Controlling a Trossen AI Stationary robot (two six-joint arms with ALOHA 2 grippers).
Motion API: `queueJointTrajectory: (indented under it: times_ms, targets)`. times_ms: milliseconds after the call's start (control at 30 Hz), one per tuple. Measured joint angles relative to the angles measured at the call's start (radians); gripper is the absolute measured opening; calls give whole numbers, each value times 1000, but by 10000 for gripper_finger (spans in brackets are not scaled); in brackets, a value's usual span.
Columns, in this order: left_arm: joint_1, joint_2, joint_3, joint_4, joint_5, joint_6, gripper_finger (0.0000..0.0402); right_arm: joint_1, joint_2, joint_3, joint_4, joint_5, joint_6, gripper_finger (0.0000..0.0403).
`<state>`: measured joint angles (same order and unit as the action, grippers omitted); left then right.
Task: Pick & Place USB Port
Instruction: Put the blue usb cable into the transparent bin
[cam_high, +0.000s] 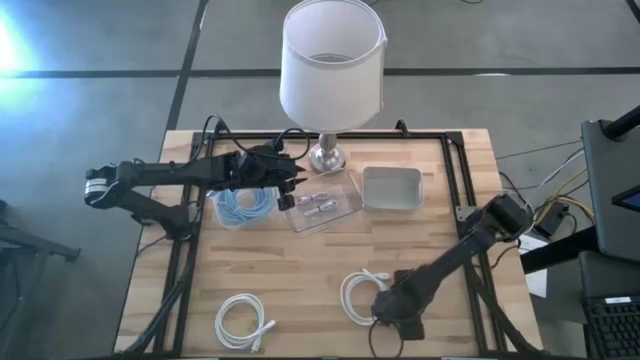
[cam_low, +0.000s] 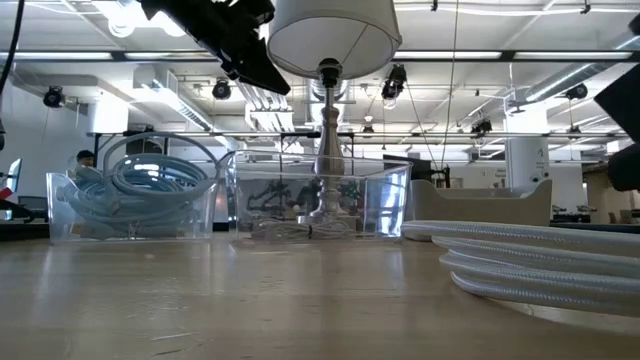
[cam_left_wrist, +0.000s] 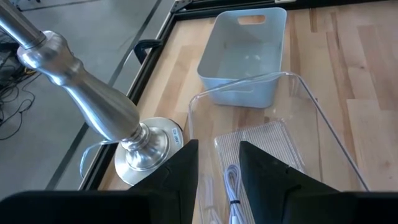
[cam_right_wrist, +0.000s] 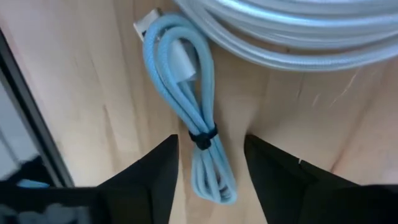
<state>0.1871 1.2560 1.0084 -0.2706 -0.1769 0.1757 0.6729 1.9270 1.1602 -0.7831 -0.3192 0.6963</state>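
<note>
The cable (cam_right_wrist: 199, 134) is a short light-blue USB lead, folded into a narrow hank and cinched near its middle by a dark tie, with a pale plug showing at one end. It lies flat on the wooden table (cam_high: 300, 270) near the front edge, just beside a white coil (cam_high: 362, 293).

The right gripper (cam_right_wrist: 210, 163) hangs low over it, fingers spread to either side of the hank, nothing pinched.

The left gripper (cam_high: 295, 186) is at the back of the table, above the near end of the clear tray (cam_high: 325, 205), its fingers (cam_left_wrist: 180, 171) parted and empty. The tray holds a few small items. Beside it stand the lamp (cam_high: 328, 150) and a grey bin (cam_high: 392, 189); a clear box of blue cable (cam_high: 243, 205) sits under the left arm. Another white coil (cam_high: 243, 320) lies at the front left.
</note>
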Motion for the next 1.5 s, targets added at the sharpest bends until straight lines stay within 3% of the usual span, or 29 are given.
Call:
queueJointTrajectory:
  times_ms: [167,433,667,733,933,1067,1267,1433,1500]
  targets:
    - [0,0,0,0,0,0,120,-1,22,51,-91,18,-87,122]
    - [0,0,0,-9,0,0,120,-12,-46,44,-100,30,-98,20]
    - [0,0,0,-8,0,0,120,-69,-210,44,-105,80,-98,20]
    - [0,0,0,-8,0,0,120,-88,-268,44,-105,180,-114,19]
    - [0,0,0,-3,0,7,120,-174,-397,25,-49,612,-261,19]
    - [-1,0,0,9,0,6,120,-272,-430,-11,141,771,-435,19]
    - [-1,0,0,9,0,6,119,-469,-413,-71,434,798,-632,19]
    - [-1,0,0,7,0,6,119,-616,-367,-59,478,780,-708,19]
    - [-1,0,0,4,0,6,119,-665,-348,-41,485,713,-730,19]
